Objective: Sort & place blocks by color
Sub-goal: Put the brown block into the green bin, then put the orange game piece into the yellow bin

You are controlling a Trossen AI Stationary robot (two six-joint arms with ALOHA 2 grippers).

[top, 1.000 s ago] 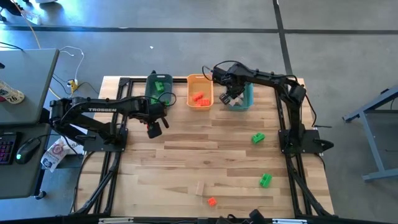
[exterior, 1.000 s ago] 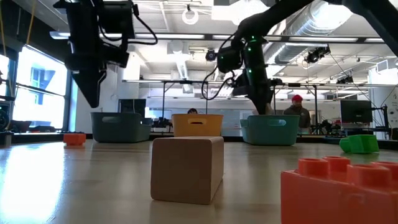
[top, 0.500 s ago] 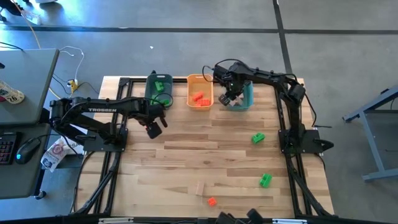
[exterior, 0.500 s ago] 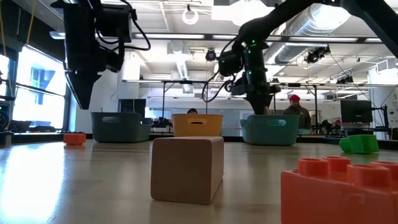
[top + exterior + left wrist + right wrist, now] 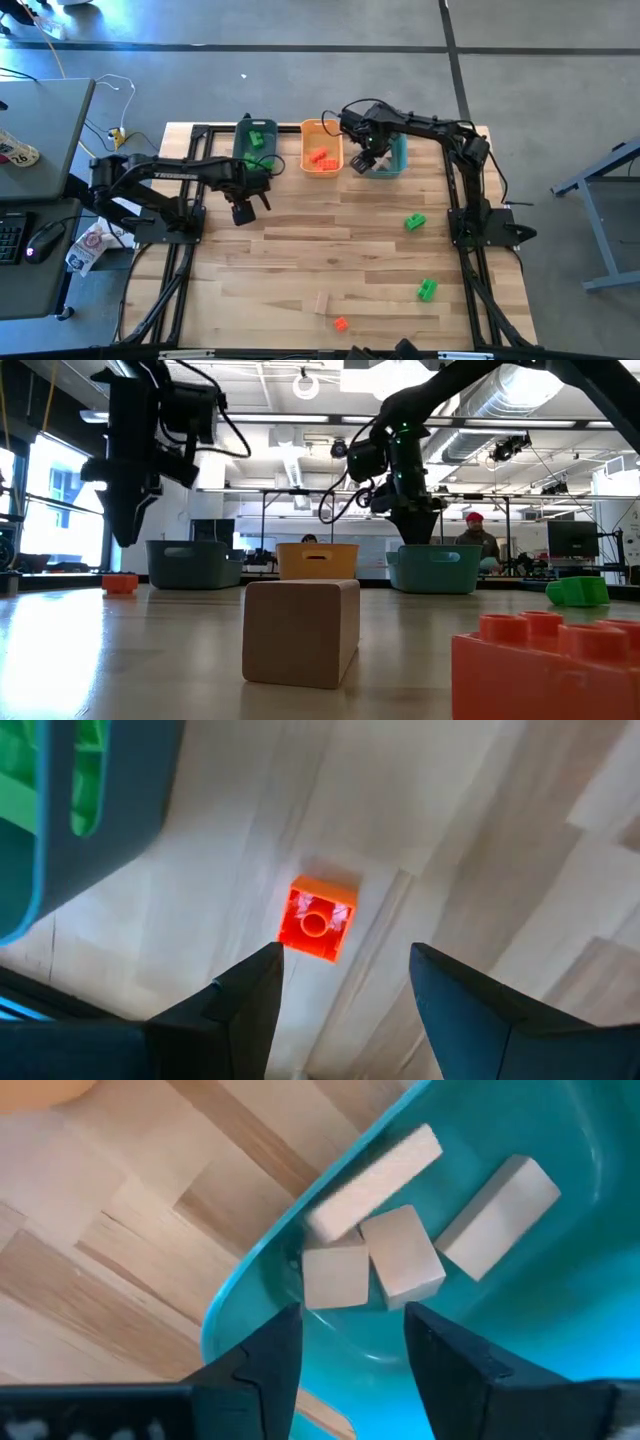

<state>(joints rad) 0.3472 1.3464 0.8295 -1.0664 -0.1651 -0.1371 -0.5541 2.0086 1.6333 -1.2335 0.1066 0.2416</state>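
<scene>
Left hand (image 5: pixel 340 982) is held open above a red block (image 5: pixel 317 920) beside the green-block bin (image 5: pixel 75 815); descent and closing are needed next. Right hand (image 5: pixel 345 1340), open and empty, hangs over the tan-block bin (image 5: pixel 520 1350).

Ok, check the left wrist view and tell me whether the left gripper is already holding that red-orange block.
No: the red-orange block lies on the bare table, apart from and beyond the open fingers of the left gripper.

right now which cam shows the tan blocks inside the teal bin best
The right wrist view: it looks straight into the teal bin past the open right gripper and shows four tan blocks lying together. The high view has the arm covering that bin, the low view shows only its outer wall, and the left wrist view misses it.
</scene>
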